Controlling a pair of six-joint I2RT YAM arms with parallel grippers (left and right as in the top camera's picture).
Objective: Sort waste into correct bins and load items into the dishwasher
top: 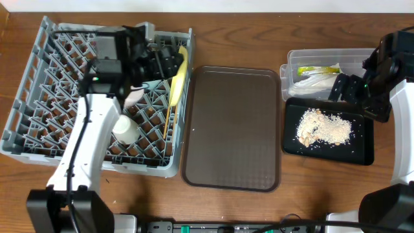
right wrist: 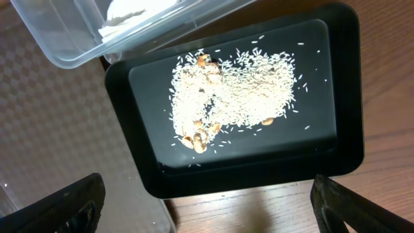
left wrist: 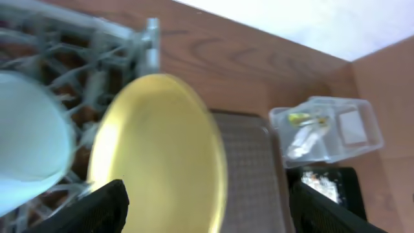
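Observation:
The grey dish rack [top: 39,139] fills the left of the table. The pale yellow plate [top: 179,72] stands on edge at its right side, and it also shows in the left wrist view [left wrist: 162,155]. My left gripper [top: 165,65] is open just beside the plate, its fingers [left wrist: 210,210] spread wide and holding nothing. A white bowl [top: 126,129] and a thin chopstick [top: 169,120] sit in the rack; a pale blue bowl [left wrist: 26,139] is next to the plate. My right gripper [top: 349,90] is open and empty [right wrist: 207,207] above the black tray [right wrist: 349,97] holding food scraps [right wrist: 233,87]. The clear tub [top: 362,58] holds the wrapper [top: 318,69] and white paper [top: 314,83].
The large dark brown serving tray [top: 233,129] lies between the rack and the bins. The clear tub [right wrist: 58,45] touches the black tray's far side. Bare wood table [right wrist: 272,207] runs along the front edge.

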